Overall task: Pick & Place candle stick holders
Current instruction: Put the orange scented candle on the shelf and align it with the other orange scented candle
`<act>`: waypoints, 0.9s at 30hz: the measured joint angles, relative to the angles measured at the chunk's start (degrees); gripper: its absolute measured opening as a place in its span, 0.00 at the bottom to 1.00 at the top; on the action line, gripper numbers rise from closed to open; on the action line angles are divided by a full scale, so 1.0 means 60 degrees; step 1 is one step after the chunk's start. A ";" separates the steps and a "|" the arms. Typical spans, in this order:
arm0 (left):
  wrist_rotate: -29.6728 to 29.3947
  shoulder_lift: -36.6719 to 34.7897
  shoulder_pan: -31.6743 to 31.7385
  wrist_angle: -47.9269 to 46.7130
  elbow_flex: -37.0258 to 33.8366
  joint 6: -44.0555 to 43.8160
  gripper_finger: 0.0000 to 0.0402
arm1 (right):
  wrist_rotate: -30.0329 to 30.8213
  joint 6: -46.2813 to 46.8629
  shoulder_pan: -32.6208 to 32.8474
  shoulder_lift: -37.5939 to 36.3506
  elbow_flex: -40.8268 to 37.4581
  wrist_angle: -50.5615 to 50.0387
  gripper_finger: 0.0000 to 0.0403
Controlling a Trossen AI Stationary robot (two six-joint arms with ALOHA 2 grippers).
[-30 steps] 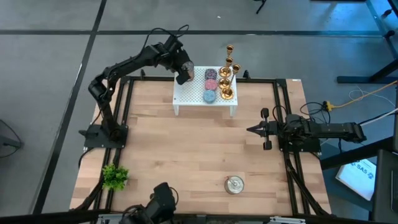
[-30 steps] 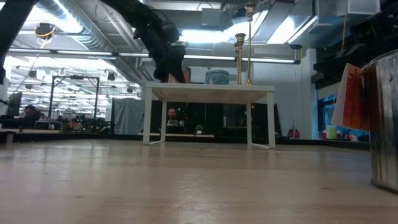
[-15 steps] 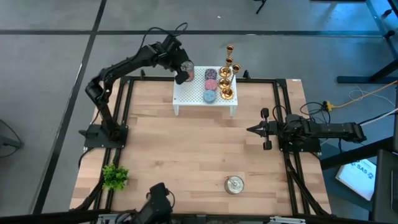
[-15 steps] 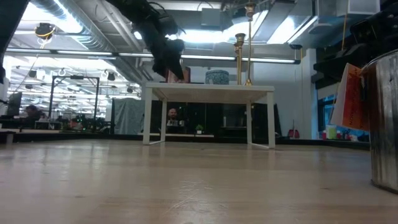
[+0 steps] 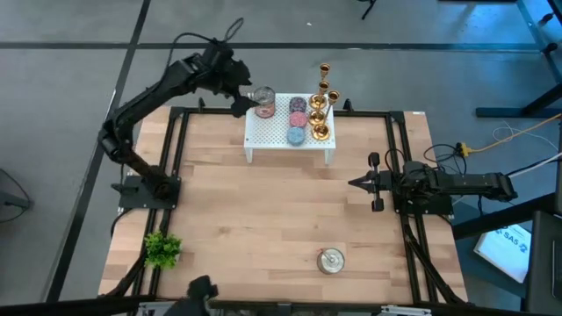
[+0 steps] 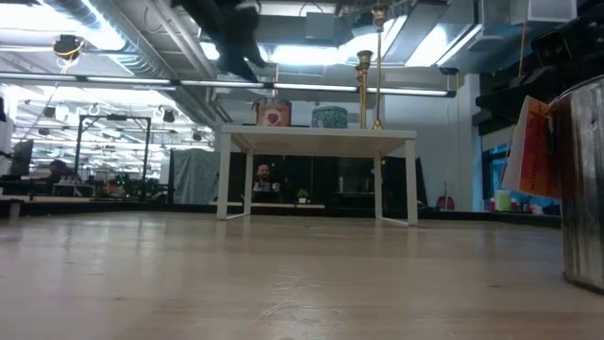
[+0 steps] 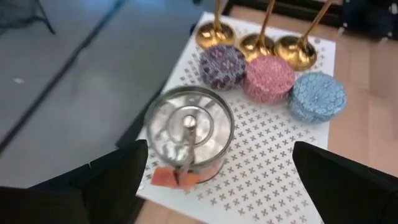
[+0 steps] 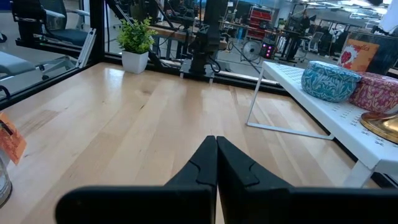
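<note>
Left gripper (image 5: pixel 239 98) is wide open with nothing in it, hovering just beside a silver tin (image 5: pixel 263 99) on the white shelf (image 5: pixel 274 133). The candle stick holders (image 5: pixel 320 110) stand past the tin, across the shelf. Right gripper (image 5: pixel 356 183) is closed, well apart from them.

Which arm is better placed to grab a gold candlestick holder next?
Left, probably: its open pincer hovers beside the white rack holding the gold candlestick holders; the right pincer rests shut, farther off.

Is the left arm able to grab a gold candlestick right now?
Probably yes. The left gripper is open above the white shelf's far left corner, beside a silver tin. The gold candlesticks stand across the shelf, behind three flat round candles, with open space above them.
</note>
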 joint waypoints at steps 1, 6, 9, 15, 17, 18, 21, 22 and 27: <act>-0.0063 -0.0177 0.0000 -0.0027 0.0000 0.0006 1.00 | 0.0000 0.0000 0.0002 0.0002 0.0000 0.0000 0.00; 0.0087 -0.1112 -0.0106 -0.0086 0.0000 0.0344 1.00 | 0.0000 -0.0002 -0.0001 -0.0002 0.0000 -0.0001 0.00; 0.0678 -0.1442 -0.0597 -0.0248 0.0000 0.0825 1.00 | 0.0000 -0.0002 0.0001 0.0000 0.0000 -0.0002 0.00; 0.0992 -0.1440 -0.2140 -0.0415 0.0000 0.1011 1.00 | 0.0000 -0.0002 0.0000 0.0002 0.0000 0.0000 0.00; 0.0963 -0.1284 -0.2774 -0.0395 0.0000 0.0939 1.00 | 0.0000 0.0000 0.0002 -0.0001 0.0000 -0.0002 0.00; 0.0934 -0.1188 -0.3083 -0.0397 -0.0002 0.0910 1.00 | 0.0000 -0.0002 -0.0002 -0.0002 0.0000 -0.0002 0.00; 0.0325 -0.0933 -0.4060 -0.0357 -0.0016 0.0623 1.00 | 0.0000 -0.0002 0.0000 -0.0002 0.0000 0.0002 0.00; -0.0060 -0.0832 -0.4413 -0.0329 -0.0015 0.0538 1.00 | 0.0000 0.0001 0.0002 0.0001 0.0000 0.0002 0.00; -0.1434 -0.0153 -0.6112 -0.0318 -0.0015 0.0016 1.00 | 0.0000 -0.0002 0.0002 0.0002 0.0000 0.0001 0.00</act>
